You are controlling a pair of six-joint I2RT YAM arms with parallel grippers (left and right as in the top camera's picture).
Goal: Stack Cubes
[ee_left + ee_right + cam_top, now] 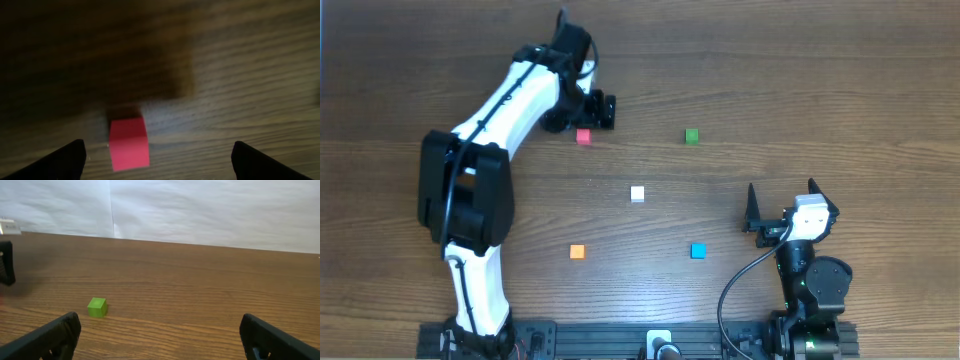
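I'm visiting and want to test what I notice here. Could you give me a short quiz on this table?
1. True or false: the left gripper is shut on the red cube.
2. Which cube does the right gripper's camera see? A blue, B green cube, C orange.
3. How many cubes lie on the table?
Key: 1 false, it is open; 2 B; 3 five.

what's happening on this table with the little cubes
The left arm has its pincer open over the pink cube, which sits ungripped on the wooden table. The right pincer is open near its own base, facing the green cube. The white cube, orange cube and blue cube lie apart from one another. Nothing is stacked yet.
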